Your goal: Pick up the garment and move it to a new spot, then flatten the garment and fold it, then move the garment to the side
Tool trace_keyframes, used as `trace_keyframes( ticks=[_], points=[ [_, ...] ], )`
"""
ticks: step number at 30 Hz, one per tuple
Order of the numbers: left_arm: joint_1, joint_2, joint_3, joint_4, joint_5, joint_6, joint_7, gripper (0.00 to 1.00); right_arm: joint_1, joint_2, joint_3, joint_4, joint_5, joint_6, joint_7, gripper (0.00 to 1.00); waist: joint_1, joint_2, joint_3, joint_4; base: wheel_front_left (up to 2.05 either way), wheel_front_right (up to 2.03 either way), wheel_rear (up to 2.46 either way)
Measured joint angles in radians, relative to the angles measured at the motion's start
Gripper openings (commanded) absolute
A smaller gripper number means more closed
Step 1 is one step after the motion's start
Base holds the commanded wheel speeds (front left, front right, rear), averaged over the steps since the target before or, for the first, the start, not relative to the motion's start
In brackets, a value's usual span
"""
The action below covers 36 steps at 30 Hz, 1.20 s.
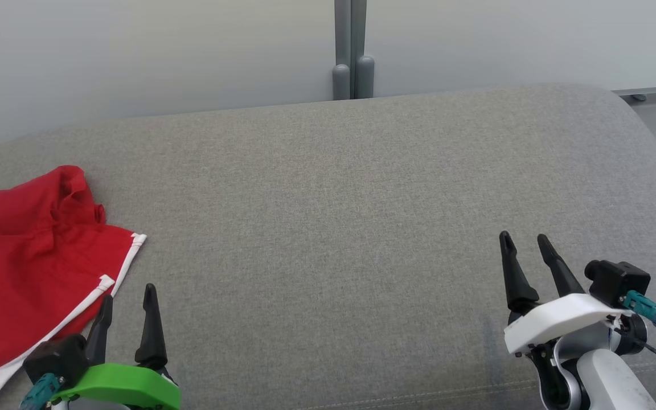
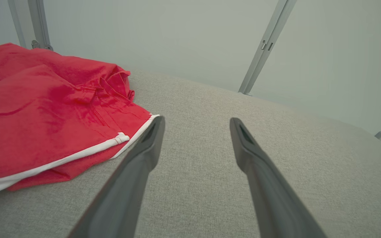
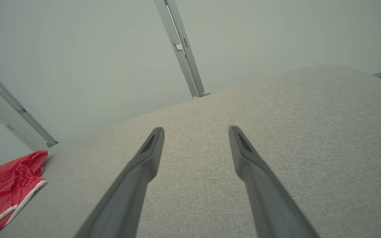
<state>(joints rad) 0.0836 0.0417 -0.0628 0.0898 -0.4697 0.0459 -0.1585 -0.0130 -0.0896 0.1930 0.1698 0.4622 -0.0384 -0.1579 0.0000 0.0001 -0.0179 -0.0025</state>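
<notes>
Garment (image 1: 26, 250): red cloth, matt, creased, white tape trim.
Bench (image 1: 333, 228): grey coarse-weave upholstery, matt.
Left hand (image 1: 127, 293): smooth green plastic shell, matt black fingers (image 1: 150, 324).
Right hand (image 1: 523, 236): smooth white plastic shell.
Far post (image 1: 351, 45): grey metal, satin finish.

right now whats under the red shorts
The red shorts lie crumpled on the grey cushion, and its fabric shows along their near and right edges. The cloth hides whether anything else sits beneath them.
</notes>
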Motion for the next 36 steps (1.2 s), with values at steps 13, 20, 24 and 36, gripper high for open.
trace_keyframes(
  ticks=[13, 20, 24, 36],
  points=[
    [0.012, 0.0, -0.024, -0.007, 0.14, 0.026, -0.047, 1.0, 0.0, -0.008, 0.05, -0.019, -0.184, -0.024, -0.045, 1.0, 0.0, 0.0, -0.002, -0.001, 0.0, 0.0, 0.0],
    [0.019, 0.0, -0.037, -0.013, 0.214, 0.031, -0.067, 1.0, 0.0, -0.013, 0.072, -0.03, -0.281, -0.028, -0.071, 1.0, 0.0, 0.0, -0.003, -0.004, 0.0, 0.0, 0.0],
    [0.019, 0.0, -0.041, -0.022, 0.265, 0.038, -0.085, 1.0, 0.0, -0.014, 0.084, -0.035, -0.334, -0.034, -0.082, 1.0, 0.0, 0.0, -0.002, -0.005, 0.0, 0.0, 0.0],
    [0.019, 0.0, -0.048, -0.021, 0.288, 0.038, -0.093, 1.0, 0.0, -0.014, 0.089, -0.039, -0.364, -0.034, -0.094, 1.0, 0.0, 0.0, 0.006, -0.009, 0.0, 0.0, 0.0]
  ],
)
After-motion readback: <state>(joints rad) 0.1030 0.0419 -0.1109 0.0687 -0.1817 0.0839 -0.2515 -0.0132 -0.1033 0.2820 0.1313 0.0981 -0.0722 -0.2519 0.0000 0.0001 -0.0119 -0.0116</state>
